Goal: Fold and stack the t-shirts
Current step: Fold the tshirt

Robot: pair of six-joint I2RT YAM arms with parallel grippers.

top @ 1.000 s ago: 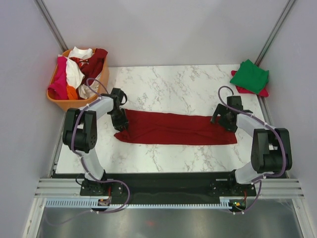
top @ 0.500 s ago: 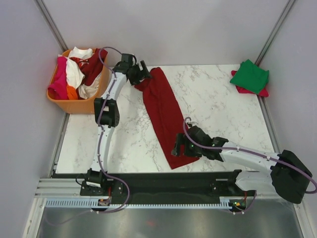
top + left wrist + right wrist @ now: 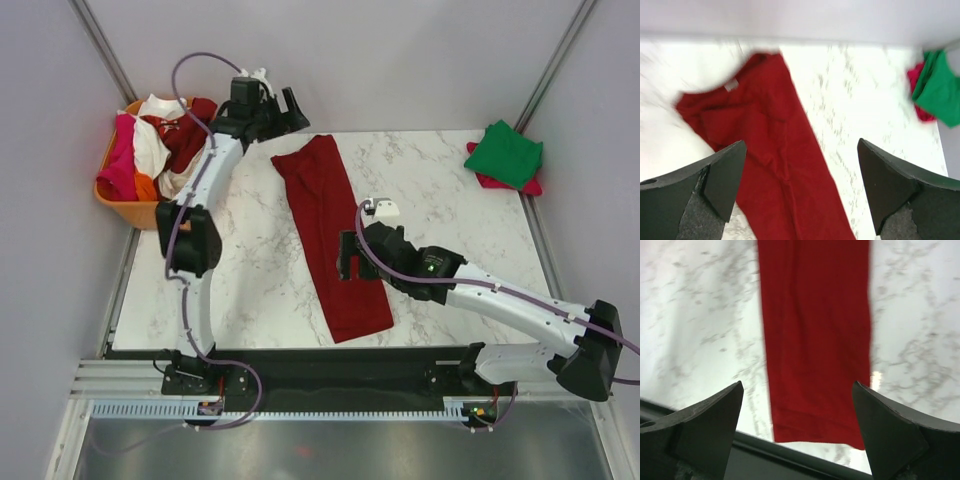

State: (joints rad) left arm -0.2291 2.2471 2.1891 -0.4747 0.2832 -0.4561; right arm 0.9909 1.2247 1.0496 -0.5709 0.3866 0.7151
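A dark red t-shirt (image 3: 335, 235), folded into a long strip, lies flat on the marble table and runs from the far left-centre to the near edge. My left gripper (image 3: 285, 112) hovers open above and behind its far end; the left wrist view shows the strip (image 3: 775, 130) below the spread fingers, nothing between them. My right gripper (image 3: 346, 262) hangs open over the strip's near half; the hem (image 3: 815, 425) shows below it. A folded green t-shirt (image 3: 505, 152) lies on a pink-red one (image 3: 528, 186) at the far right corner.
An orange basket (image 3: 150, 210) at the far left holds several crumpled shirts, white (image 3: 152, 140), pink (image 3: 120, 160) and dark red (image 3: 190, 130). The table's dark front rail (image 3: 790, 455) runs just past the strip's near end. Grey walls close in on three sides.
The red strip swung from lying crosswise to running far-to-near. My left gripper opened, let go of the far end and lifted back. My right gripper moved from the near end up over the strip.
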